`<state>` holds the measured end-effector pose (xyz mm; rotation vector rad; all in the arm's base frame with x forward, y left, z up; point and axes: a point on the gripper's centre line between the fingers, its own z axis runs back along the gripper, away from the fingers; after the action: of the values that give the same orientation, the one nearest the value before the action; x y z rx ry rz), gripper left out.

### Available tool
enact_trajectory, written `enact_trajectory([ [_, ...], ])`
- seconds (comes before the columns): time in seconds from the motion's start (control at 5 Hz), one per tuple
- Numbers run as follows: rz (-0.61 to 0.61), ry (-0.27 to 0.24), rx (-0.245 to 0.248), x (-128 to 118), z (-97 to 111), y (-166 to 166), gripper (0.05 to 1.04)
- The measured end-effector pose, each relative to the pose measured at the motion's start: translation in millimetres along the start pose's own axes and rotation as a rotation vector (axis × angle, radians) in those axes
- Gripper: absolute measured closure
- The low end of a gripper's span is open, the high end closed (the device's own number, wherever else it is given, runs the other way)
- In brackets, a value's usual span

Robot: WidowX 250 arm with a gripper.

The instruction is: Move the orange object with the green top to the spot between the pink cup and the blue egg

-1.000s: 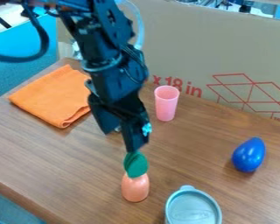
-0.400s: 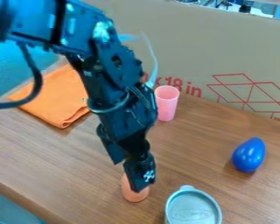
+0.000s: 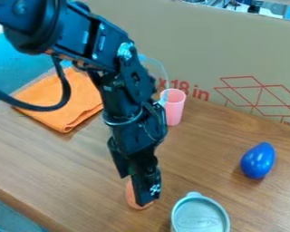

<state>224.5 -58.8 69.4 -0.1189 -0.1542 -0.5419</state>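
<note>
Lowered since the earlier frames, the end effector is now placed at the green-topped orange object, which is partly hidden behind it on the worktop; the green top, fully exposed earlier, is mostly covered. Whether the object is pinched cannot be told. At the lower right, a grey-lidded container is seen nearby. Farther out, a pink cup, a blue egg-shaped object and a folded orange cloth are left unmoved. Behind, a cardboard panel is seen.
</note>
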Motion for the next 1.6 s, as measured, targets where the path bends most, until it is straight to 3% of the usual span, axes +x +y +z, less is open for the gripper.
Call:
enact_trajectory([
  [0.4, -0.046, -0.018, -0.014, 7, -4, -8, 0.679],
  [0.6, -0.041, -0.046, -0.002, 7, 7, -10, 0.861],
  [0.8, -0.013, -0.076, 0.012, 7, 18, -6, 0.884],
  [1.0, -0.020, -0.140, 0.032, 23, 41, -1, 0.884],
  [1.2, -0.041, -0.181, 0.123, 66, 56, 9, 0.884],
  [1.4, -0.060, -0.203, 0.187, 110, 42, 17, 0.884],
  [1.6, -0.054, -0.218, 0.226, 136, 27, 21, 0.884],
])
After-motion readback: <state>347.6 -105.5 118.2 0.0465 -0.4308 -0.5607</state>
